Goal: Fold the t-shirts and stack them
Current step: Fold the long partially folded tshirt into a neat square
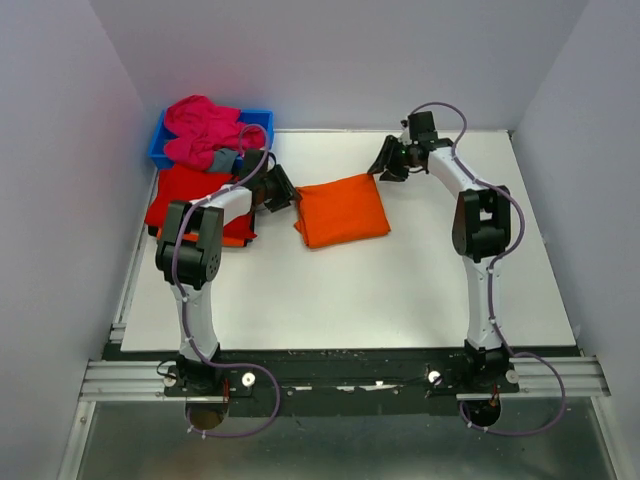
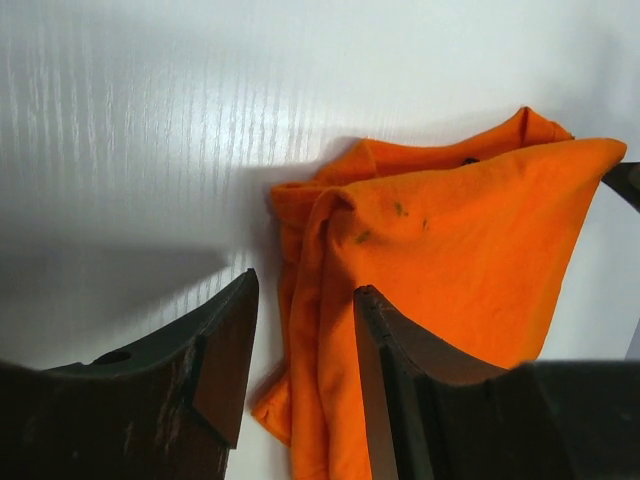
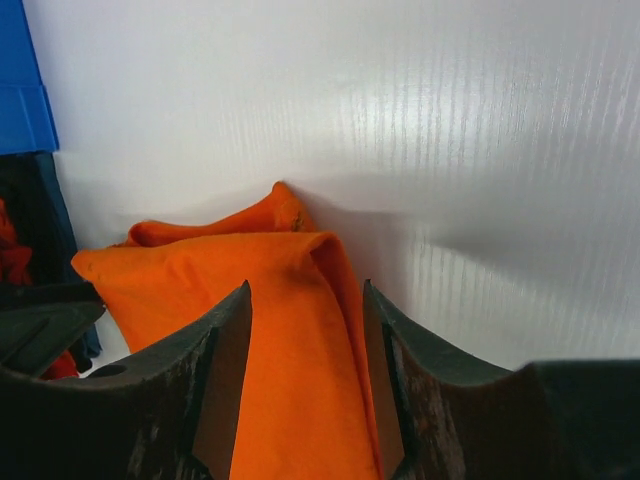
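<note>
A folded bright orange t-shirt [image 1: 343, 208] lies on the white table, mid-back. My left gripper [image 1: 280, 190] is at its left edge, open, and the shirt's rumpled edge [image 2: 470, 260] runs between the fingers [image 2: 307, 283]. My right gripper [image 1: 388, 165] is at the shirt's far right corner, open, with the cloth [image 3: 180, 280] lying between its fingers [image 3: 306, 285]. A red folded t-shirt [image 1: 185, 195] lies at the left under my left arm, with an orange edge [image 1: 240, 240] showing beneath it. A magenta-pink t-shirt [image 1: 205, 130] is bunched in the bin.
A blue plastic bin [image 1: 160, 140] stands at the back left; its wall also shows in the right wrist view [image 3: 20, 90]. A small grey cloth piece [image 1: 225, 160] hangs at the bin's front. Grey walls close in the table on three sides.
</note>
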